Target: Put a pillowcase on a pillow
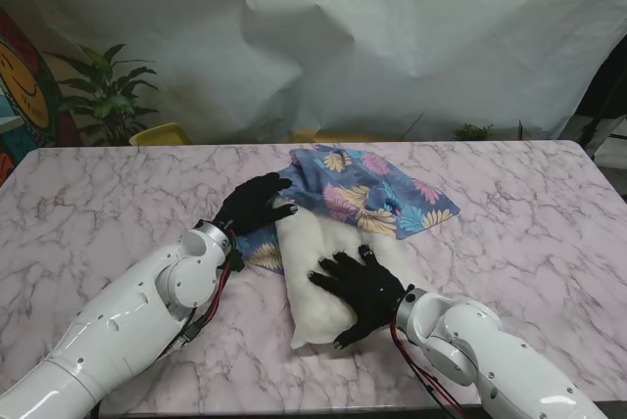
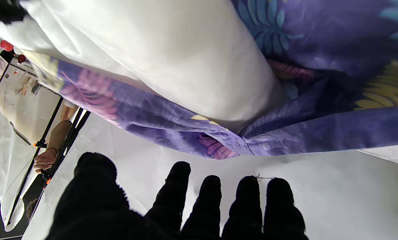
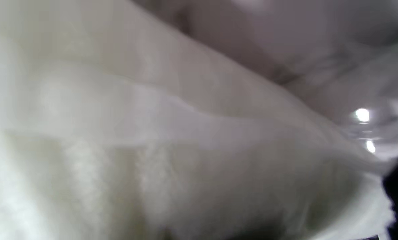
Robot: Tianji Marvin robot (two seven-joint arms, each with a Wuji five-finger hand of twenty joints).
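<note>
A white pillow (image 1: 312,277) lies in the middle of the marble table (image 1: 108,204), its far end tucked into a blue floral pillowcase (image 1: 377,194). The near half of the pillow is bare. My right hand (image 1: 361,292) rests flat on that bare part, fingers spread, holding nothing. My left hand (image 1: 253,204) sits at the pillowcase's left edge by the opening, its fingers (image 2: 212,200) straight and apart, with no cloth between them. The left wrist view shows the pillow (image 2: 185,60) entering the pillowcase (image 2: 319,126). In the right wrist view, blurred white pillow (image 3: 152,150) fills the picture.
A white backdrop sheet (image 1: 392,37) hangs behind the table. A potted plant (image 1: 108,96) and a yellow object (image 1: 162,133) stand past the far left edge. In the left wrist view a person's hand (image 2: 45,160) holds a black stand.
</note>
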